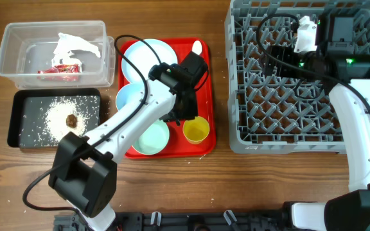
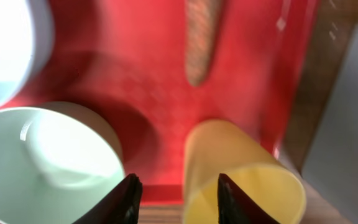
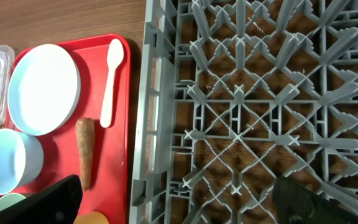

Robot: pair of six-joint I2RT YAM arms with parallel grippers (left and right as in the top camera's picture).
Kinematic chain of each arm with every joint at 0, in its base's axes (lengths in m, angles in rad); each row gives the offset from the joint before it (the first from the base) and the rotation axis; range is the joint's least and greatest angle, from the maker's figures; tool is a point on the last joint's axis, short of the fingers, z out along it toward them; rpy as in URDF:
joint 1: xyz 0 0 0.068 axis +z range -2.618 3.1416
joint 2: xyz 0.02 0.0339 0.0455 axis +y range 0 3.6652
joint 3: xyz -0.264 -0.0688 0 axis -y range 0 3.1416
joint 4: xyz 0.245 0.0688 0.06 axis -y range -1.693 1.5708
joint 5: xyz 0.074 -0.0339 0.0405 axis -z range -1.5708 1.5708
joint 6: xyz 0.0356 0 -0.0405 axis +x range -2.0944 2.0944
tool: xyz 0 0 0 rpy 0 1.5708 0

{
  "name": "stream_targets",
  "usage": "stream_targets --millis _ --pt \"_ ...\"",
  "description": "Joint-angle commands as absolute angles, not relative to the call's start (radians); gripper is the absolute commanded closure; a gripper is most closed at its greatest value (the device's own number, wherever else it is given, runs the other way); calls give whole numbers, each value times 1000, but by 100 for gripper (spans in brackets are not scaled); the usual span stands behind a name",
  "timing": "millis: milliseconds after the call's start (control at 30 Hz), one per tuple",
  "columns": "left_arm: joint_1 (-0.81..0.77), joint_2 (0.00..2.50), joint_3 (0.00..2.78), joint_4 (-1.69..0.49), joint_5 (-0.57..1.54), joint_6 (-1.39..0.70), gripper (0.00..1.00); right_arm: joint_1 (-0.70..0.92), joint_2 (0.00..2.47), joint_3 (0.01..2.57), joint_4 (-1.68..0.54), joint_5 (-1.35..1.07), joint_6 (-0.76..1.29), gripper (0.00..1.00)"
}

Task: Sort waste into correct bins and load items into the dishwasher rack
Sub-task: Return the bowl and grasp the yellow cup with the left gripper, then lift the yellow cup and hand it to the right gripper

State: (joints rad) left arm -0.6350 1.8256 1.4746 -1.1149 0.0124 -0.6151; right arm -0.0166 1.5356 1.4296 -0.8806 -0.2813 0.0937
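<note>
The rack (image 1: 294, 83) shows no dishes, and the right tool (image 3: 179, 202) hangs over its lattice, spread wide and holding nothing. The only hazard there is snagging a peg if it dips. The real risk is on the red tray (image 1: 207, 96), which sits on the worktop (image 1: 172, 186) just beside the rack and carries the plate (image 1: 148, 59), bowls, cup (image 1: 196, 130), carrot (image 3: 84, 152) and spoon (image 3: 110, 81). The tub (image 1: 18, 38) and black tray (image 1: 18, 119) already hold waste. The left tool (image 2: 178, 198) is low over the red tray's near edge, parted and gripping nothing. The cup's rim seems to lie between its fingers, and the green bowl (image 2: 48, 162) is close on the other side. If it closes off-centre on that thin wall, the light cup could tip, skid into the bowl, or slide over the tray's lip. If the carrot farther up the tray is the target, reaching for it would likely shove the cup aside.
</note>
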Motion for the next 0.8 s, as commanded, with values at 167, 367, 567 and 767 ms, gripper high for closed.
stream_targets --millis 167,367,567,767 --pt "-640 1831 1338 -1016 138 -501 75 -12 1548 1446 -876 -294 108 0" --pt "-640 1833 1325 -965 138 -505 94 -12 1548 1446 -877 -294 108 0" --pt "-595 1825 1353 -930 216 -542 96 -12 1548 1446 -874 -371 107 0" --pt "-224 1765 1421 -786 1033 -459 96 -10 1550 1446 -754 -902 61 0"
